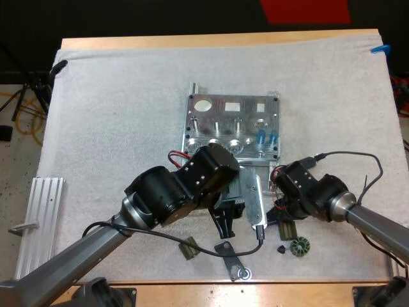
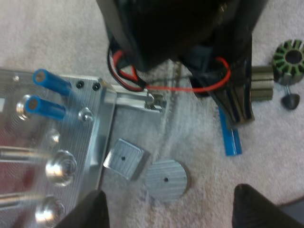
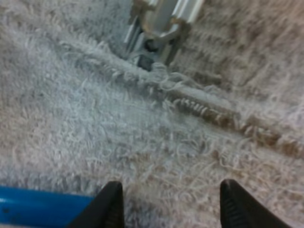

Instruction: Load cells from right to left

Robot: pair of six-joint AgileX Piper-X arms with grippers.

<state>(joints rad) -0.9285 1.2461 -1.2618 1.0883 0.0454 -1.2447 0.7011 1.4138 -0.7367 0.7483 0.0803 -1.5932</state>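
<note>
High view: the metal fixture (image 1: pixel 233 125) sits mid-mat (image 1: pixel 115 115) on the wooden surface. Two blue cells (image 1: pixel 266 135) stand upright at its right end, and the sockets to their left look unfilled. The right hand (image 1: pixel 279 214) hangs low over the mat off the fixture's near right corner. The left hand (image 1: pixel 225 224) is close by, with its wrist camera between them.

Left wrist view: the left hand (image 2: pixel 170 202) has its fingers wide apart and holds nothing, above a round disc (image 2: pixel 165 178) and a square plate (image 2: pixel 123 158). Farther off, a loose blue cell (image 2: pixel 231 140) lies flat on the mat at the tip of one of the right hand's fingers.

Right wrist view: the right hand (image 3: pixel 171 192) is open and empty. The loose blue cell (image 3: pixel 42 209) lies just outside one finger, not between the two.

The step in hand looks like the pickup. The right hand should shift sideways until the cell is centred between the pads, then close across its round body near the middle so it cannot pivot. It should lift straight up before turning the cell upright for the socket just left of the standing pair, while the left hand keeps out of that path
</note>
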